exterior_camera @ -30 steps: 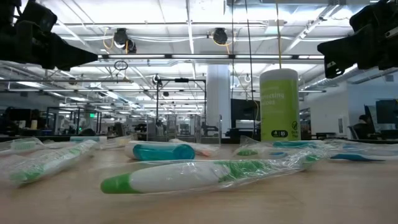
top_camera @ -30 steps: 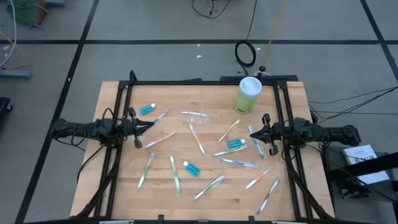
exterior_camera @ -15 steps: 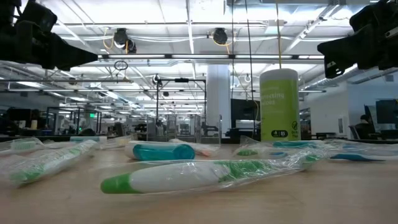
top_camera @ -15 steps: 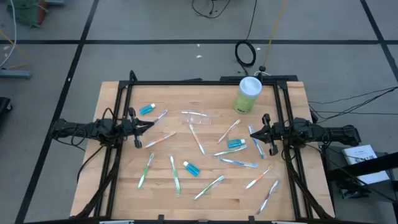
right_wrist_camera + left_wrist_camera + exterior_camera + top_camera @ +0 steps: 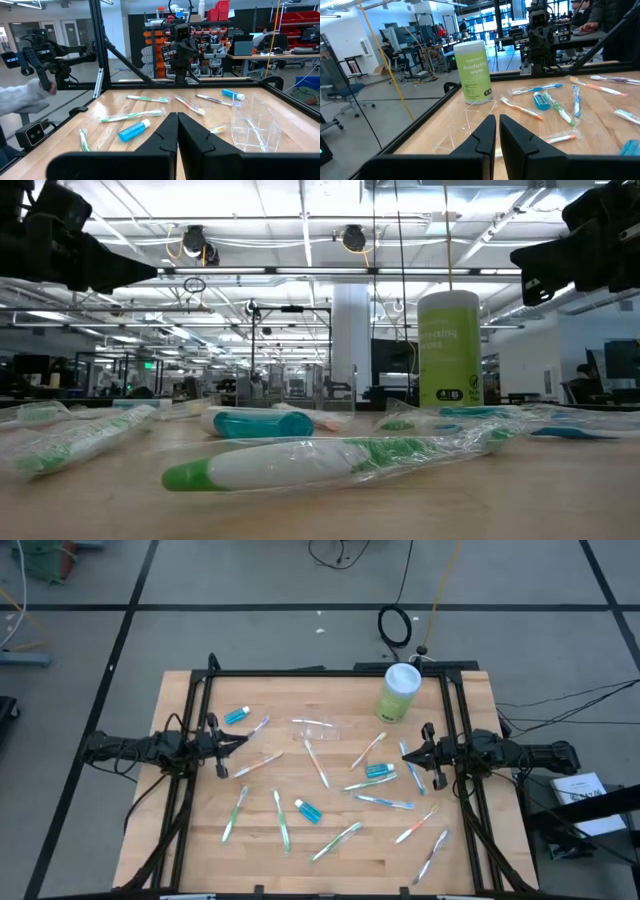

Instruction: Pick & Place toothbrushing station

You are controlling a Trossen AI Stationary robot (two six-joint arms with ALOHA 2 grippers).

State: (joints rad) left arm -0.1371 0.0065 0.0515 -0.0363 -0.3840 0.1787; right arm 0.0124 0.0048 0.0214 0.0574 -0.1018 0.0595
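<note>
Several thin toothbrushes in clear wrappers lie flat and scattered on the wooden table, among them a green one, a pink one and a blue one. Three small teal-blue tubes lie among them. A small clear plastic container lies on the far half of the table and also shows in the wrist views. My left gripper hovers level at the left edge, shut and holding nothing. My right gripper hovers level at the right edge, shut and holding nothing.
A green canister of disinfecting wipes stands upright at the far right corner. A black frame runs around the table. A person's sleeve shows in the room beyond the table. Bare wood lies along the near edge.
</note>
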